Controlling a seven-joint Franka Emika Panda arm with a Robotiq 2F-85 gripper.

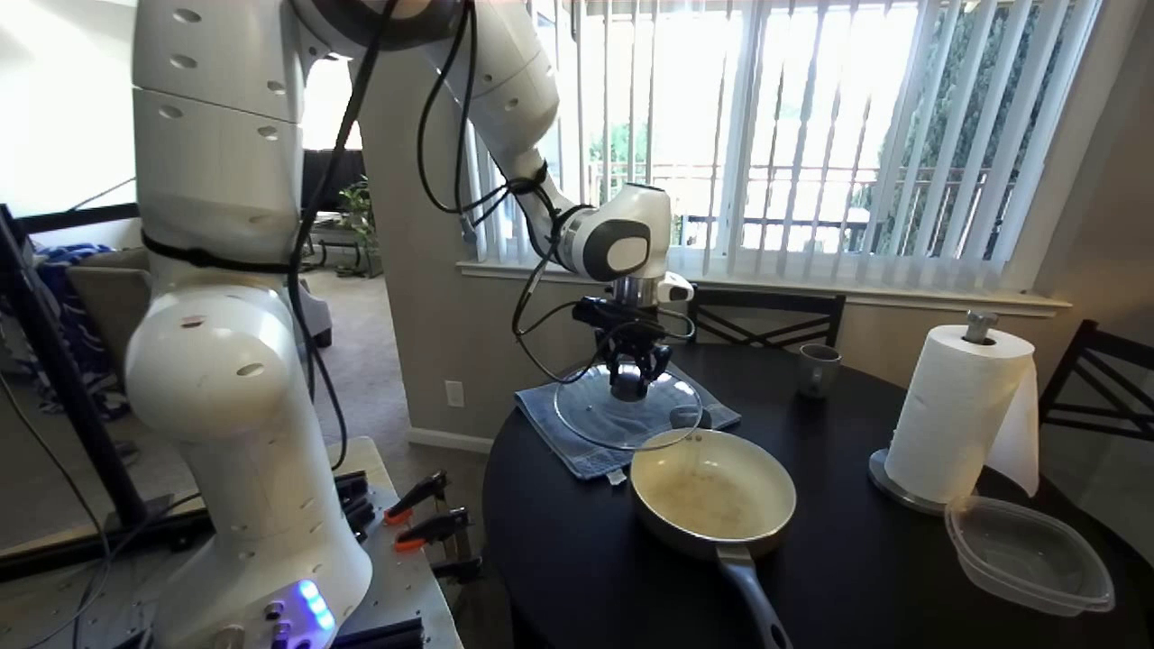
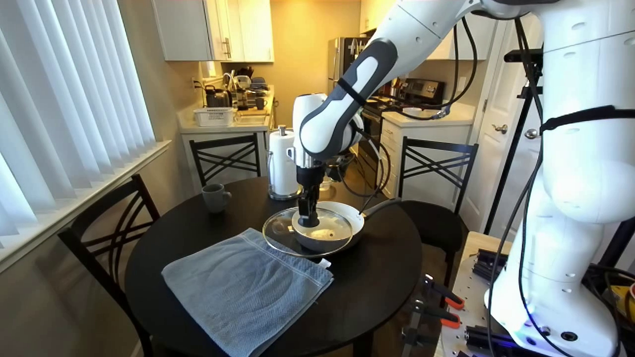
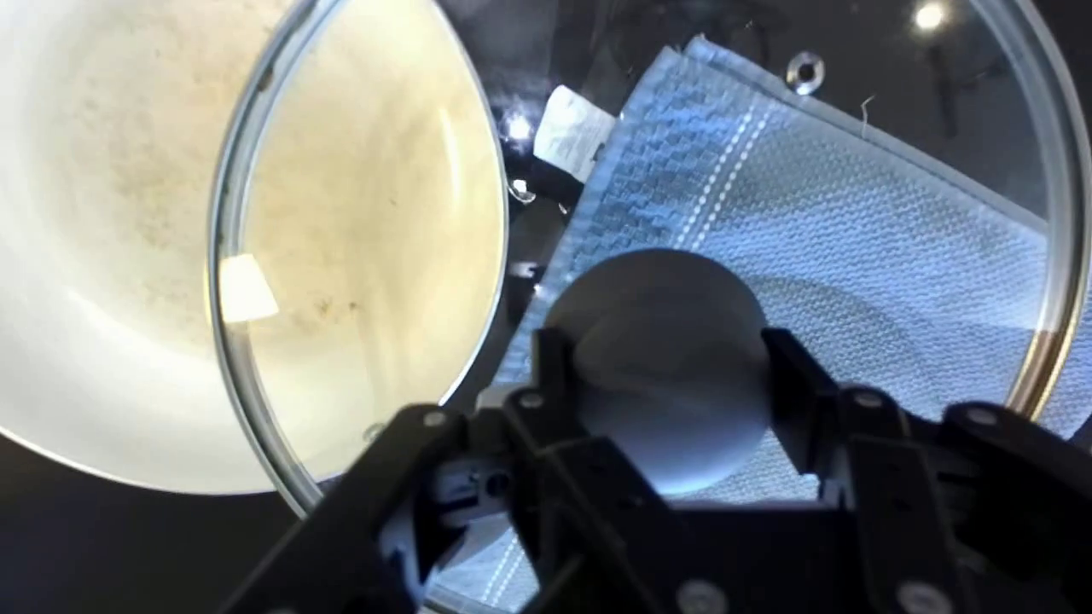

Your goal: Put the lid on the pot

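Hanging by its dark knob (image 3: pixel 670 367), the lid (image 2: pixel 310 238) is hovering partly over the pot (image 1: pixel 703 496) and partly over the blue towel (image 2: pixel 243 287); the fingers (image 3: pixel 793 384) are gripping that knob from nine and three o'clock in the wrist view; there the pot is sitting at about nine o'clock from the knob, its pale inside partly showing through the lid; whether the lid's edge is touching the pot, I cannot tell; in an exterior view the pot is resting on the black worktop (image 1: pixel 577 541), its handle (image 1: pixel 758 599) pointing to five o'clock, while the lid and the towel are showing between ten and eleven o'clock from it; there a grey mug (image 1: pixel 817 370) is standing between one and two o'clock from the pot, a paper-towel roll (image 1: pixel 951 424) between two and three, and a clear plastic container (image 1: pixel 1028 550) is sitting at about three; in an exterior view black chairs (image 2: pixel 436 225) are standing around the worktop at nine, eleven and two o'clock.
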